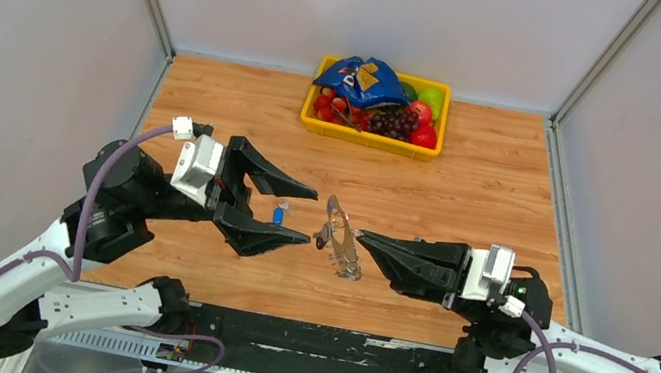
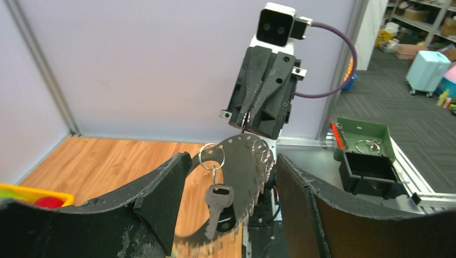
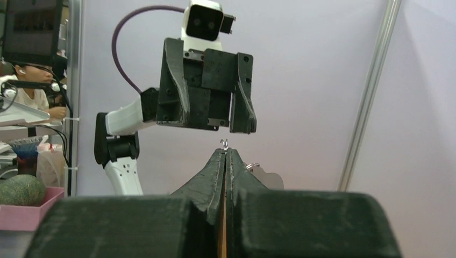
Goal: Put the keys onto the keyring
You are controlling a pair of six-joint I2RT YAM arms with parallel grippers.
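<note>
A: Right gripper (image 1: 360,239) status?
B: Clamped on the keyring (image 1: 338,239), which is held on edge above the table (image 1: 468,189) centre.
A: Left gripper (image 1: 311,215)?
B: Spread wide, just left of the keyring, no contact visible. A blue-headed key (image 1: 279,214) lies on the table, seen between its fingers. A silver key (image 2: 216,201) hangs from the keyring by a small ring.

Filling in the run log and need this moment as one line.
left end effector: open, facing keyring | right end effector: shut on keyring, held aloft | blue-headed key: ungrasped
</note>
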